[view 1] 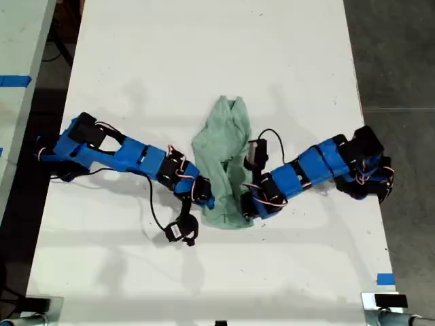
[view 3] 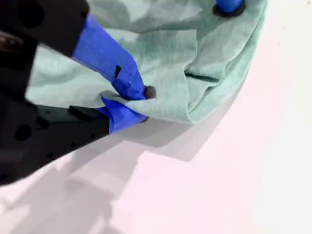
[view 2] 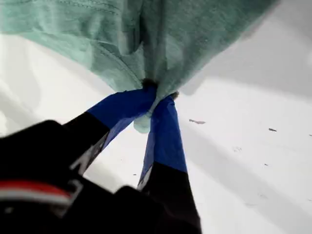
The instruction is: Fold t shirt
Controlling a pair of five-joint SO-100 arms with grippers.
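1. The white desk [view 1: 204, 61] carries both blue arms, one reaching in from each side of the exterior view.
2. The t shirt [view 1: 223, 159], pale mint green and bunched into a long wrinkled strip, lies mid-desk between the two arms.
3. My first gripper [view 2: 155, 95] is clamped on a pinch of the t shirt's edge, cloth bulging between its blue-taped fingertips [view 2: 168, 131].
4. My second gripper [view 3: 134, 100] is closed on a fold of the t shirt's hem.

T shirt [view 1: 223, 159] bunched mid-table [view 1: 204, 54], an arm at each side in the exterior view
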